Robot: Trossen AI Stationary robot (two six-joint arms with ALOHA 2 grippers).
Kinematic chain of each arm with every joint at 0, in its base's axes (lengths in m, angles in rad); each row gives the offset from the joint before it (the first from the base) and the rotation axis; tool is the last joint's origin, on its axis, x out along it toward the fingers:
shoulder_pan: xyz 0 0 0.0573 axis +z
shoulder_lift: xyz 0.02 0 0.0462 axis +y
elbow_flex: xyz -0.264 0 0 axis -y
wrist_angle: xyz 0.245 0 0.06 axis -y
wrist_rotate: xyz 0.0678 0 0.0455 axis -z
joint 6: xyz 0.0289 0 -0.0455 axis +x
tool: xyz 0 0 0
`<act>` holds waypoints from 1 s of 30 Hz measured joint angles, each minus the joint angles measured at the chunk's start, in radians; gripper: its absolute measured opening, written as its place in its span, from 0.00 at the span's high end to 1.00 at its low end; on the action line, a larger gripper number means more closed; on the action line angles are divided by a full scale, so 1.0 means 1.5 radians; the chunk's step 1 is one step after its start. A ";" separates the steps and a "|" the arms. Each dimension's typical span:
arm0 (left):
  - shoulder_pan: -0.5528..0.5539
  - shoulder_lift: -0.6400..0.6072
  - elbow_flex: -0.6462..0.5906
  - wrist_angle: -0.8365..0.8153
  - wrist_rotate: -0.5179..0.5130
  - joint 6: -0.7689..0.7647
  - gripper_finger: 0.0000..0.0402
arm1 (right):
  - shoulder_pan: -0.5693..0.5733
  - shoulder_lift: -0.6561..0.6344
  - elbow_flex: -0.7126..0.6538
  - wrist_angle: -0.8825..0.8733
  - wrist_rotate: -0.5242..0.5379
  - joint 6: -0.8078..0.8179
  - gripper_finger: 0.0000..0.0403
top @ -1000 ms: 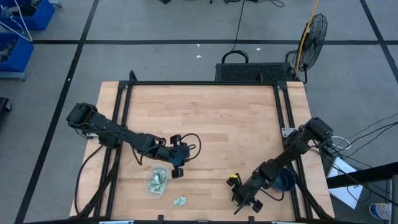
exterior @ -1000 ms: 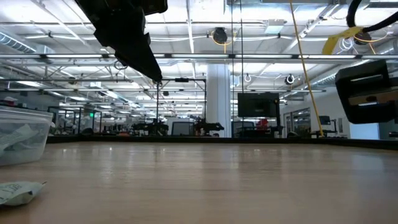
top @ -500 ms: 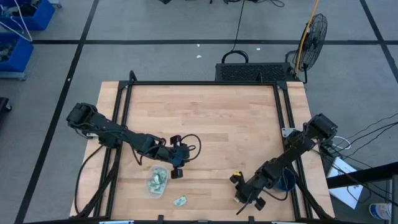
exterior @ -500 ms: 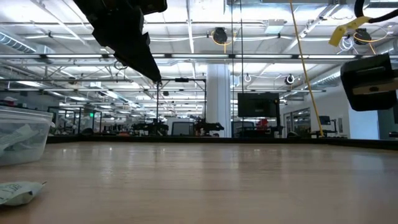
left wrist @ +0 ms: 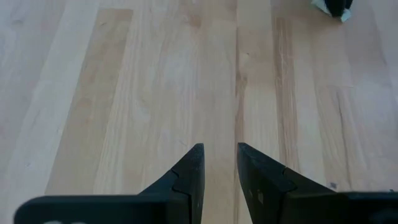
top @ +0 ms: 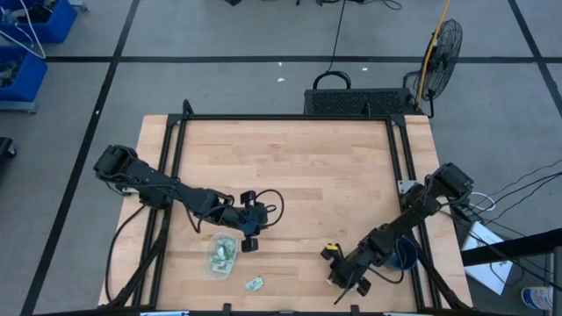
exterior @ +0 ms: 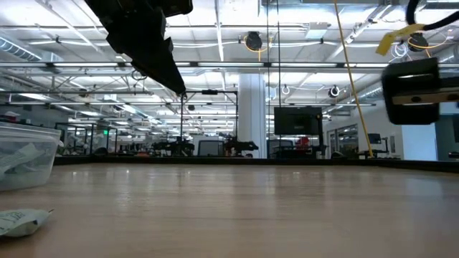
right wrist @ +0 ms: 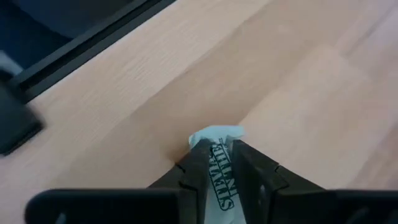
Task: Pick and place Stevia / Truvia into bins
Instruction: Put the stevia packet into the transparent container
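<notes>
A clear tub with several pale green sachets in it stands near the table's near edge, left of centre; the low view shows the tub at the far left. One loose sachet lies flat on the wood just right of the tub, also seen as the sachet in the low view. My left gripper hangs beside the tub's far right corner, open with only bare wood between its fingers. My right gripper is near the near edge, right of centre, shut on another Stevia sachet. My right gripper pinches a printed Stevia sachet between its two fingers, which slant down toward the table. The sachet's crumpled far end sticks out past the fingertips. Whether that end rests on the wood or hangs clear, I cannot tell.
A black frame rail runs along the table's edge close beyond my right gripper. A dark round object sits at the table's right edge beside the right arm. Bare wood covers the middle and far half of the table.
My right hand has rolled a little where it stands; in the low view its dark block sits more level than before. The left arm, the tub and the loose sachet have kept still.
</notes>
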 joint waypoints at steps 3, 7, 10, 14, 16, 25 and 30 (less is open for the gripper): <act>-0.001 0.000 0.000 0.003 0.006 -0.012 0.75 | -0.016 0.000 0.000 0.019 0.002 0.013 0.88; -0.006 0.000 0.000 0.030 0.067 -0.017 0.75 | -0.040 0.000 -0.001 0.035 0.043 0.028 0.91; -0.013 0.000 0.000 0.065 0.099 -0.022 0.75 | -0.064 0.000 -0.001 0.083 0.088 -0.019 0.93; -0.028 0.000 0.000 0.079 0.108 -0.017 0.75 | -0.105 0.000 -0.001 0.176 0.159 -0.086 0.92; -0.041 0.000 0.000 0.071 0.108 0.016 0.75 | -0.133 -0.001 -0.001 0.223 0.189 -0.108 0.90; -0.058 -0.021 0.000 -0.046 0.105 -0.043 0.75 | -0.265 -0.002 -0.001 0.430 0.082 -0.111 0.87; -0.055 -0.068 -0.001 -0.209 0.060 -0.105 0.75 | -0.296 -0.001 0.000 0.485 0.004 -0.062 0.87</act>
